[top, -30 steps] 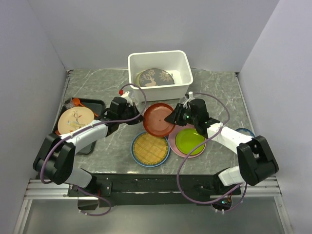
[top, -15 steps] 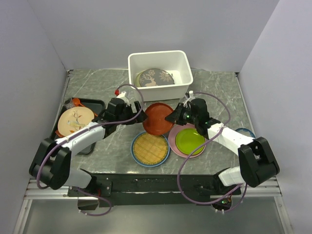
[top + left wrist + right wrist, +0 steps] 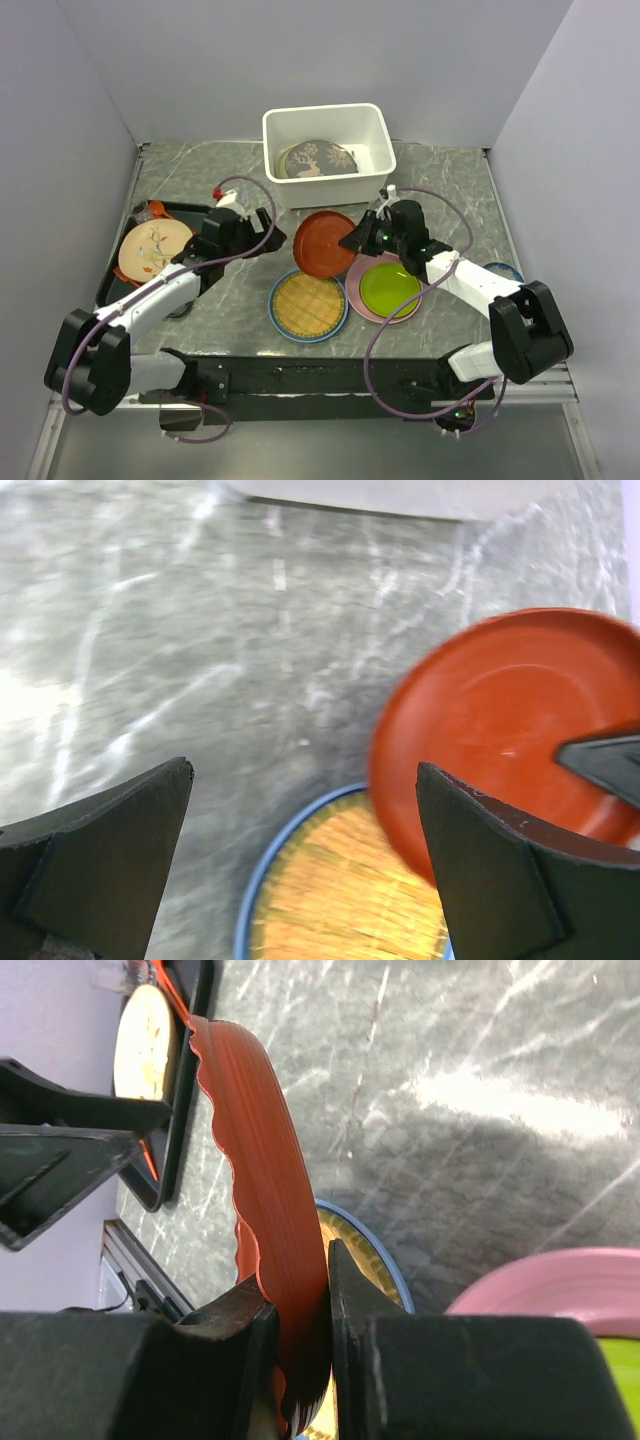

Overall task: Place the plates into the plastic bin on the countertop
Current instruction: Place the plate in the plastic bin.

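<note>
The red plate (image 3: pixel 322 243) (image 3: pixel 260 1160) is tilted up above the countertop (image 3: pixel 230 180), and my right gripper (image 3: pixel 352 240) (image 3: pixel 300 1310) is shut on its right rim. My left gripper (image 3: pixel 262 232) (image 3: pixel 300 860) stands open just left of that plate (image 3: pixel 510 720), with nothing between its fingers. The white plastic bin (image 3: pixel 372 130) stands at the back with the grey animal plate (image 3: pixel 318 160) inside. A yellow woven disc (image 3: pixel 308 305) (image 3: pixel 340 900) lies on a blue plate below the red one. A lime green plate (image 3: pixel 388 288) rests on a pink plate (image 3: pixel 560 1285).
A cream leaf-sprig plate (image 3: pixel 155 248) (image 3: pixel 145 1045) lies on the black tray (image 3: pixel 200 212) at the left. A small blue-and-white bowl (image 3: pixel 503 269) peeks out behind the right arm. White walls close in the countertop on three sides.
My left gripper let go of the red plate's left rim, opened wide and drew back to the left. My right gripper closed on the right rim and now holds the plate alone.
</note>
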Controlling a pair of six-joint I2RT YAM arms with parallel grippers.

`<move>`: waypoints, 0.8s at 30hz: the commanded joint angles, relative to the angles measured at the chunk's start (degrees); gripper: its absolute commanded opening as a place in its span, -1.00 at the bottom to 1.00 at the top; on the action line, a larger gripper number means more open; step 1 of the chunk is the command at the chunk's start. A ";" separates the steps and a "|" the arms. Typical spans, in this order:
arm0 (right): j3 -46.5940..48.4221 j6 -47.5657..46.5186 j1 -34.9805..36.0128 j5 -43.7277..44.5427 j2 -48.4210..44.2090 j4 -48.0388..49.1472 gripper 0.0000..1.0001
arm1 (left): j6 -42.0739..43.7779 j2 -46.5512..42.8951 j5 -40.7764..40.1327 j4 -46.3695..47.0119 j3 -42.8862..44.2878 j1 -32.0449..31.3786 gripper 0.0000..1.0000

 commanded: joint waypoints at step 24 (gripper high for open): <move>22.37 -2.81 -4.01 -4.09 2.88 -5.12 -1.00 | -1.90 5.59 11.34 8.85 -3.64 7.59 0.99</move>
